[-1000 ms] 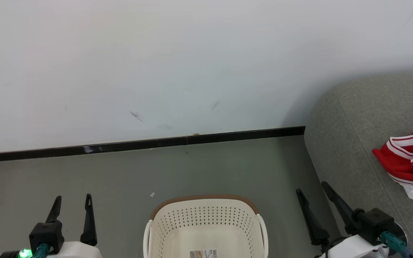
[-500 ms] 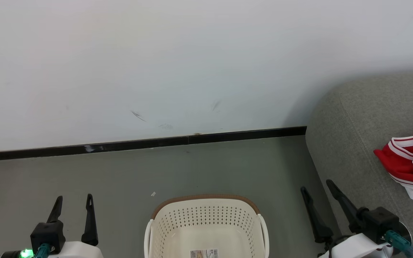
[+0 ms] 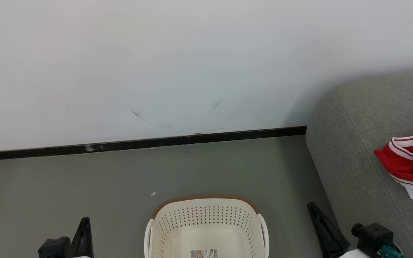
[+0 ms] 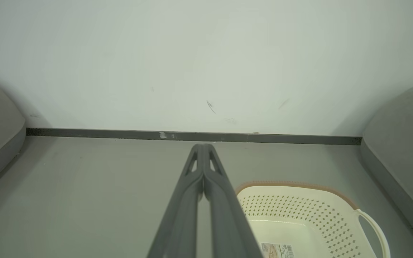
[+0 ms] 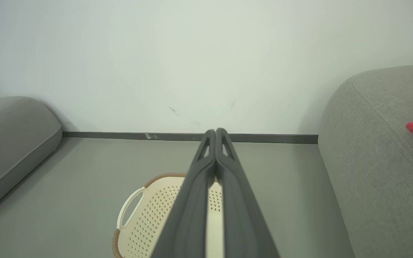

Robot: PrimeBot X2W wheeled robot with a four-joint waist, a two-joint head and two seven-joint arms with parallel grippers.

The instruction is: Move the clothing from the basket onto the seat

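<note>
Since the red-and-white sports jersey already lay on the big grey fabric sofa at far right, the cream perforated plastic basket near centre held just its paper label, so the job looked done. In the head view both arms sat low, flanking the basket. The left wrist view showed the left jaws pressed together, holding nothing, above the grey floor. The right wrist view showed the right jaws likewise closed and empty. A second grey cushion lay at far left, well apart, and nothing stood in the way.
</note>
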